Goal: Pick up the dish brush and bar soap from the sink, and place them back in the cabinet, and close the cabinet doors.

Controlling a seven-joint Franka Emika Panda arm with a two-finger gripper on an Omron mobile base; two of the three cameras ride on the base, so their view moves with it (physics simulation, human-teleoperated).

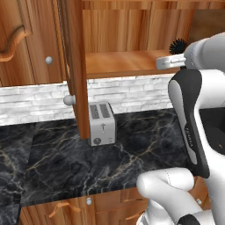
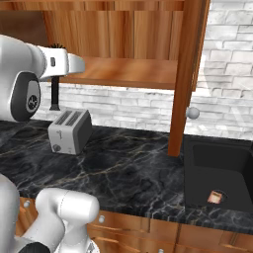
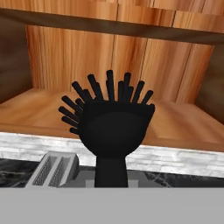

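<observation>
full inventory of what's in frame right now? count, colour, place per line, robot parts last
dish brush: 1, black, held upright in front of the open cabinet, bristle head level with the shelf
bar soap: 1, pinkish-red, on the sink floor
sink: 1, black, set in the counter at right
cabinet: 1, reddish-brown wood, on the wall above the counter, open
shelf: 1, wood, inside the cabinet
cabinet doors: 2, reddish-brown with round silver knobs, swung open
toaster: 1, silver, on the counter below the shelf
counter: 1, black marble
backsplash: 1, whitish brick, behind the counter
lower drawers: reddish-brown, count unclear, under the counter
gripper: 1, shut on the dish brush handle
</observation>
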